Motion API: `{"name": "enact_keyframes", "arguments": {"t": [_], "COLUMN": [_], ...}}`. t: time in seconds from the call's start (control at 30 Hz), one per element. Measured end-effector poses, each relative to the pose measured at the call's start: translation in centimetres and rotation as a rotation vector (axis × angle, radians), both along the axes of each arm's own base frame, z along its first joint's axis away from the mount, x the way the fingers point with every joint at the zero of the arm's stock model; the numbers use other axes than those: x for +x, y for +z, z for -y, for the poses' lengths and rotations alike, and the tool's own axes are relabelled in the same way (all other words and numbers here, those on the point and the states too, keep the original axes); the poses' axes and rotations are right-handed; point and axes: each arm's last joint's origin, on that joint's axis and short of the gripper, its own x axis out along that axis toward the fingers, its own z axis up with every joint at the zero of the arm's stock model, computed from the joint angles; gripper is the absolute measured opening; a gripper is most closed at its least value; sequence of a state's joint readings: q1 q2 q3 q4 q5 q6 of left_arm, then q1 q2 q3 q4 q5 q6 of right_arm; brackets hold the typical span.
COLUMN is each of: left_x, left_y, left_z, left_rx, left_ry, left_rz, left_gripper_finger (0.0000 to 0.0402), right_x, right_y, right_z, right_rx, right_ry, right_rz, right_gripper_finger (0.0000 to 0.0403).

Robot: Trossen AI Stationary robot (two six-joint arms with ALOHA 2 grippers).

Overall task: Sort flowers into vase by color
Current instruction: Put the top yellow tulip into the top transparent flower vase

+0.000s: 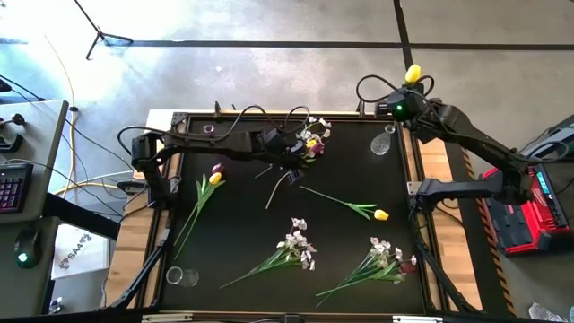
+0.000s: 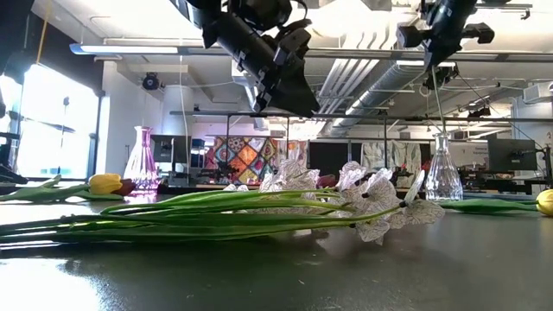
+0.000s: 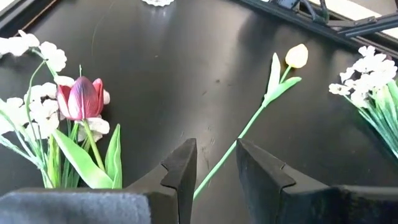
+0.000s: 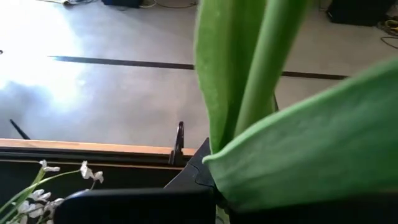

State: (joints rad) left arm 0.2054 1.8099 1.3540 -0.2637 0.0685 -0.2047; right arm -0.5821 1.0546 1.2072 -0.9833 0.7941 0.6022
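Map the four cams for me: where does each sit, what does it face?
High: overhead, straight down on the table; both arms show.
Low: table height, level past white flowers to the clear vase; arms drop from above.
Left wrist: faces a yellow tulip; left gripper shows.
Right wrist: filled by a held green stem.
Shared: that tulip shows overhead too.

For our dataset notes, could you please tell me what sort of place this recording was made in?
Most likely a robotics lab or workshop: exposed ceiling ducts, a polished concrete floor marked with dark tape lines, and a desk with a keyboard beside the black work table.
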Motion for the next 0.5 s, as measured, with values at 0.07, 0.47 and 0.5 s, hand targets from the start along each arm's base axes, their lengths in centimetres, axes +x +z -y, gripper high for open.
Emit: {"name": "enact_keyframes", "arguments": {"t": [0.07,0.47,0.5], "left_x": [0.0,0.0,0.0], "left_y": [0.0,0.0,0.0], "left_z": [0.0,0.0,0.0], "left_rx": [0.001,0.004,0.008], "left_ry": [0.000,-0.001,-0.004], "left_rz": [0.003,0.006,0.005], "left_gripper_finger": [0.0099,0.0099,0.0099], "right_x": [0.0,-0.7,-0.8], "right_y": [0.1,2.9,2.9], "right_z": [-0.1,-0.5,-0.5], "right_rx": [-0.003,-0.091,-0.089], "right_ry": [0.005,-0.013,-0.012], "right_rz": [0.004,-0.006,-0.005], "right_gripper_finger": [0.0000,0.0000,0.0000]}}
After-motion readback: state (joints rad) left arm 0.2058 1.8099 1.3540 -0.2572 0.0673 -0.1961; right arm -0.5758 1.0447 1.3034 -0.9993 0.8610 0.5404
